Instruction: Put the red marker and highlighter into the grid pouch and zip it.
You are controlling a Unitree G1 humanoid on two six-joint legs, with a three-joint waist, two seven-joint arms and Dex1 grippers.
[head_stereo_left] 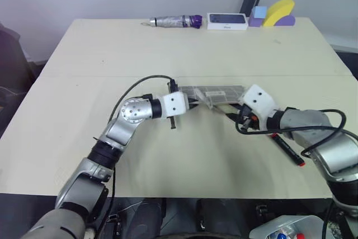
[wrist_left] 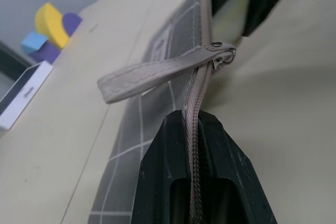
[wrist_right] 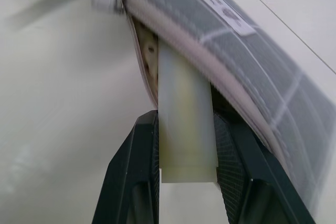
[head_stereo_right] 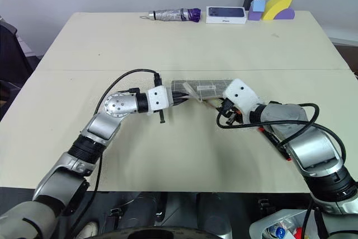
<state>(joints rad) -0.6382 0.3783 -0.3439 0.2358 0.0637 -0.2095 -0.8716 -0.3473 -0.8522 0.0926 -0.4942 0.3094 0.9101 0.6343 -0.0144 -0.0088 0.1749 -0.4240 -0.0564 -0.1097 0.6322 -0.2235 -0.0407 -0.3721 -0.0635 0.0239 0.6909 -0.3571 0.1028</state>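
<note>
The grid pouch point(head_stereo_left: 218, 93) is mid-table, grey with white lines, its zipper edge lifted. My left gripper point(head_stereo_left: 193, 103) is shut on the pouch's zipper edge point(wrist_left: 197, 103), just short of the cord loop point(wrist_left: 152, 74). My right gripper point(wrist_right: 186, 121) is shut on the pale-yellow highlighter point(wrist_right: 186, 129). The highlighter's far end pokes into the pouch's open mouth point(wrist_right: 144, 51). The red marker point(head_stereo_left: 286, 148) lies flat on the table beside my right forearm, its red end toward the near edge.
Along the far edge of the table point(head_stereo_left: 84, 110) lie a folded grey-and-purple umbrella point(head_stereo_left: 173, 22), a white box point(head_stereo_left: 226, 21) and foam blocks, among them a yellow arch point(head_stereo_left: 278, 12). Open tabletop spreads to the left and in front of the pouch.
</note>
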